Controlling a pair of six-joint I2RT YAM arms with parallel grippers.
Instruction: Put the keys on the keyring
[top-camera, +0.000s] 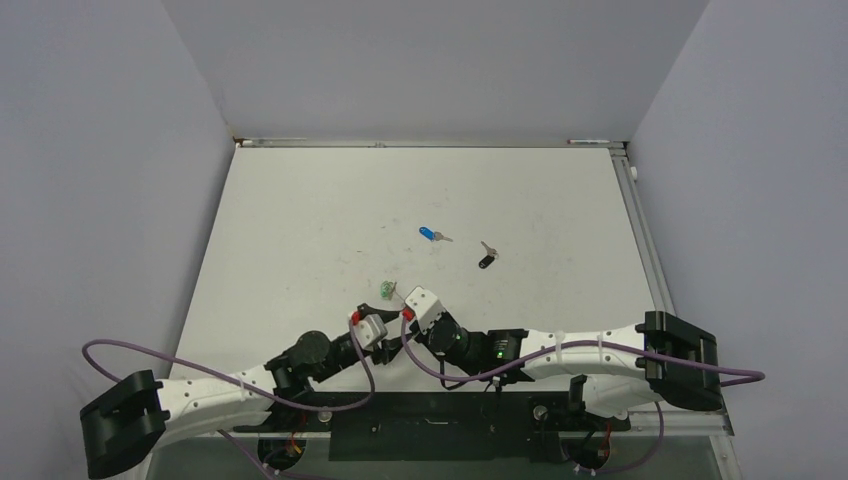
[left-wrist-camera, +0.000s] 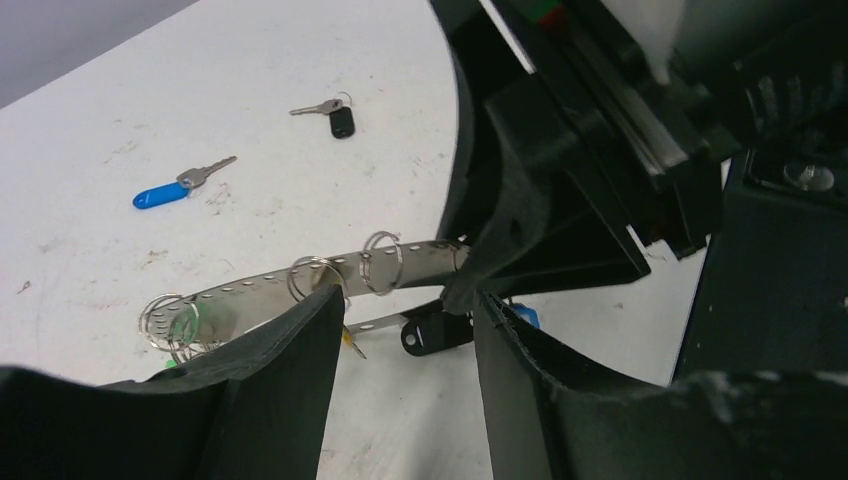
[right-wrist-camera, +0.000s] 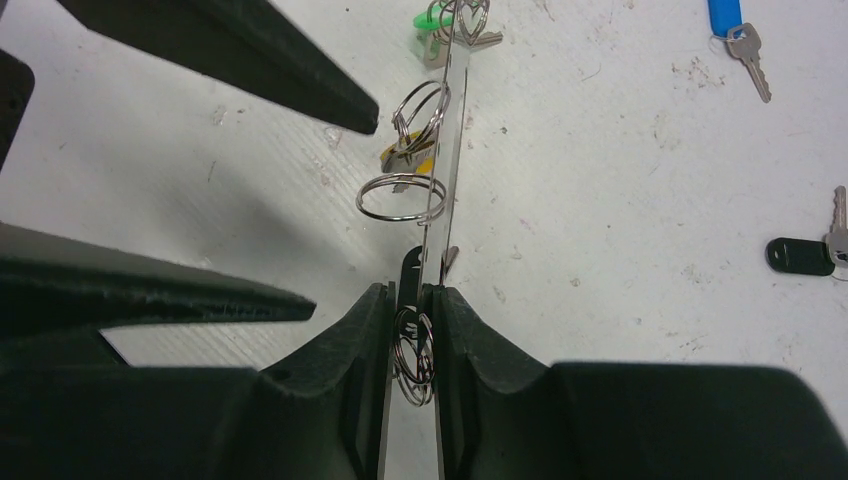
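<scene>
The keyring (left-wrist-camera: 250, 290) is a flat perforated metal band carrying small split rings. My right gripper (right-wrist-camera: 410, 295) is shut on it, the band (right-wrist-camera: 455, 110) standing edge-on between the fingers with a split ring pinched beside it. Keys with green (right-wrist-camera: 430, 25) and yellow (right-wrist-camera: 405, 155) tags hang on the band, and a black tag (left-wrist-camera: 435, 330) hangs below it. My left gripper (left-wrist-camera: 405, 300) is open just to one side of the band, both fingertips short of it, holding nothing. A blue key (top-camera: 430, 234) and a black key (top-camera: 487, 258) lie loose on the table farther back.
Both grippers (top-camera: 395, 315) crowd together near the table's front centre, the right gripper's black body (left-wrist-camera: 600, 170) close above the left fingers. Grey walls enclose the white table (top-camera: 300, 220) on three sides, with a metal rail (top-camera: 640, 230) along its right edge.
</scene>
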